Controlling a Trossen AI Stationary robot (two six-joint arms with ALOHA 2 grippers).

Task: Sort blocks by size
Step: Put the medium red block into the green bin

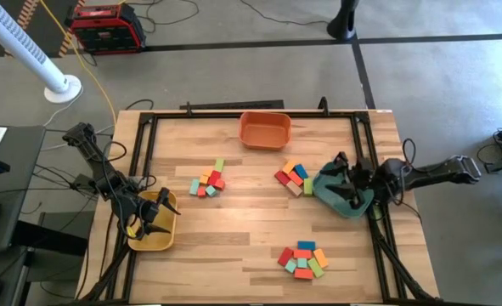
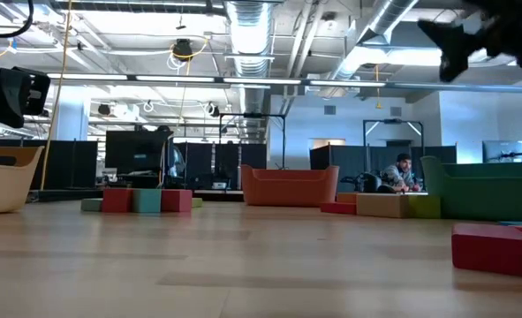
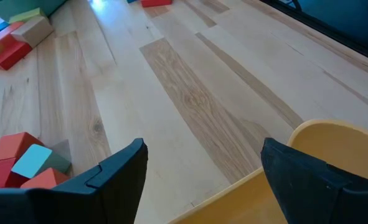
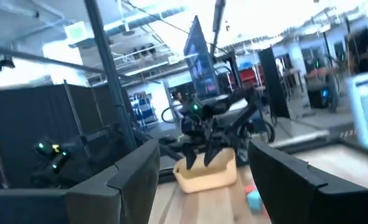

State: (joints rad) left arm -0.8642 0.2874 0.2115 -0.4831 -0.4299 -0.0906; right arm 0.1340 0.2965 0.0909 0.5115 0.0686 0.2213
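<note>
While the blocks (image 1: 208, 181) lie in three little heaps on the table (image 1: 259, 221), the left gripper (image 1: 153, 218) hangs wide open over the yellow tray (image 1: 153, 238). The right gripper (image 1: 346, 183) hangs wide open over the green tray (image 1: 344, 202). I think these wooden blocks are light, hard and smooth, so pinch one across its flat sides.

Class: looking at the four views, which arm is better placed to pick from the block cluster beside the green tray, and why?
Right, probably. The right pincer hangs open over the green tray, next to that cluster. The left pincer is open over the yellow tray across the table.
</note>
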